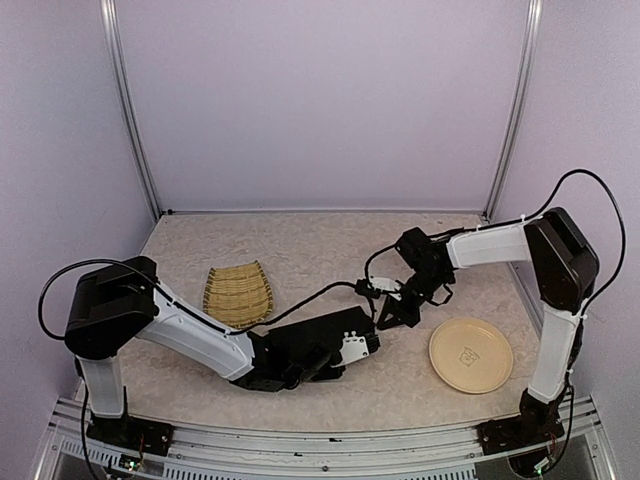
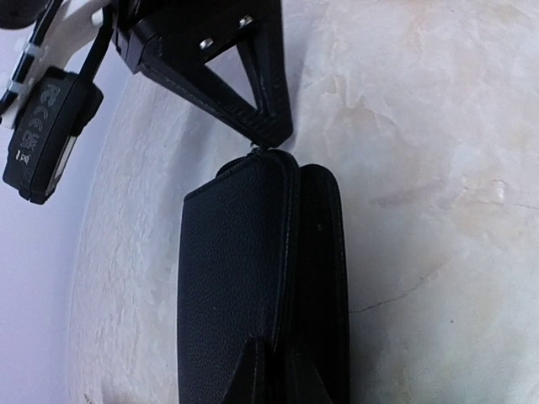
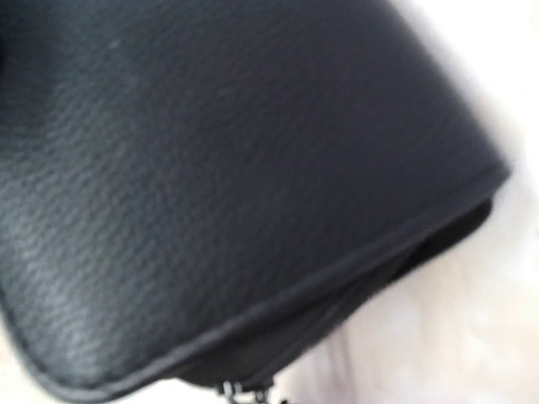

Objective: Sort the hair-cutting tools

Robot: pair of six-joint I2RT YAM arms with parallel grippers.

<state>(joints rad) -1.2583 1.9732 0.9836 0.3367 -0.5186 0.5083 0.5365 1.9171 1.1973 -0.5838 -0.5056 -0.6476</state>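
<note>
The black zip case (image 1: 318, 335) lies near the middle of the table, and it takes up the lower middle of the left wrist view (image 2: 236, 269) and fills the right wrist view (image 3: 210, 168). My left gripper (image 1: 338, 358) is shut on the case's near end, one dark finger (image 2: 251, 374) lying on its top face. My right gripper (image 1: 386, 316) has its fingers closed to a point (image 2: 268, 135) at the case's far corner, on the zip pull (image 3: 244, 392). No scissors or hair clips are in view.
A woven bamboo tray (image 1: 238, 293) lies at the left of the case. A round yellow plate (image 1: 470, 355) lies at the right front. Aluminium frame posts and lilac walls close in the back and sides.
</note>
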